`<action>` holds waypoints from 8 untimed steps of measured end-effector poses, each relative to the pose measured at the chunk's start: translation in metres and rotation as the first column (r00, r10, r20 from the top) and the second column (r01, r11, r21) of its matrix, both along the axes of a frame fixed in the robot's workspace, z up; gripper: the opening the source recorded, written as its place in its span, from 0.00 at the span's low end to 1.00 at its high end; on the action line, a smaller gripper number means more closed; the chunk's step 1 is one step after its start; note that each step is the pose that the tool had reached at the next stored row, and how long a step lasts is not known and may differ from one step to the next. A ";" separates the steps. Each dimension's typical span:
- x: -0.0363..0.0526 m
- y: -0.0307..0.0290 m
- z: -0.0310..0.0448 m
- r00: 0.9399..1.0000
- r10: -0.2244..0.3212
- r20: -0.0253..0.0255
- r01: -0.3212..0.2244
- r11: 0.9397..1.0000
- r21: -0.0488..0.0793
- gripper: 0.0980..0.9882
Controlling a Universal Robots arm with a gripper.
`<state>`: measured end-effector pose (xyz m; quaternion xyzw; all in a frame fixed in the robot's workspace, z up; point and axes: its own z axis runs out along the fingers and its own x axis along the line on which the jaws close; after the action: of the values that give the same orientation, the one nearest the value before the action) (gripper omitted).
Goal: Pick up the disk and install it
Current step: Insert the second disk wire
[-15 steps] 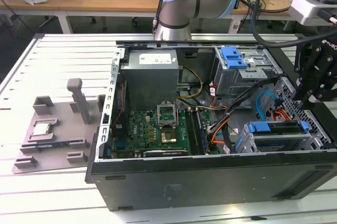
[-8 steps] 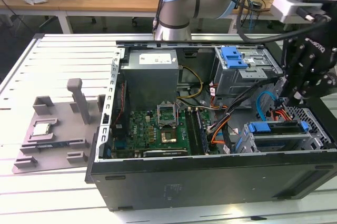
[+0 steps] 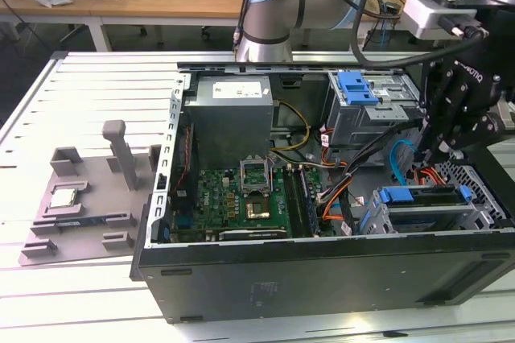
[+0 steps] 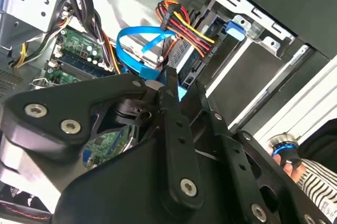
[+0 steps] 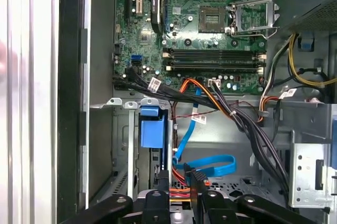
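The disk (image 3: 430, 203) sits in the lower drive cage at the exterior view's right end of the open computer case. Its blue carrier tab (image 3: 397, 195) faces the motherboard. The first wrist view shows that blue tab (image 5: 152, 131) in the cage slot, and the second wrist view shows it too (image 4: 238, 28). My black gripper (image 3: 432, 150) hangs just above this cage, beside the disk and not touching it. Both wrist views show the gripper (image 5: 179, 183) (image 4: 182, 91) with a narrow gap between its fingers. Only cables show through the gap, and it holds nothing.
A blue data cable (image 3: 400, 158) (image 5: 210, 166) and bundled power wires (image 5: 210, 95) loop under the gripper. A motherboard (image 3: 241, 198), power supply (image 3: 229, 113) and an upper cage with a blue bracket (image 3: 358, 85) crowd the case. A grey fixture (image 3: 80, 190) lies on the exterior view's left. A person's hand (image 4: 287, 153) is outside the case.
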<state>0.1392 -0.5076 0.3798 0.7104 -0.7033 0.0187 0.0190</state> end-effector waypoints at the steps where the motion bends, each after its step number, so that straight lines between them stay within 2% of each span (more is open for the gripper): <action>1: -0.0002 0.0000 0.0011 1.000 0.000 0.001 0.000 1.000 0.000 0.23; 3: -0.0010 0.0000 0.0041 1.000 0.001 0.003 -0.001 1.000 0.000 0.23; 6: -0.0020 0.0001 0.0028 1.000 0.001 0.003 -0.001 1.000 0.002 0.23; 8: -0.0025 0.0003 -0.0064 1.000 0.006 0.003 -0.006 1.000 0.003 0.23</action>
<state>0.1366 -0.5074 0.3734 0.7125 -0.7012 0.0188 0.0169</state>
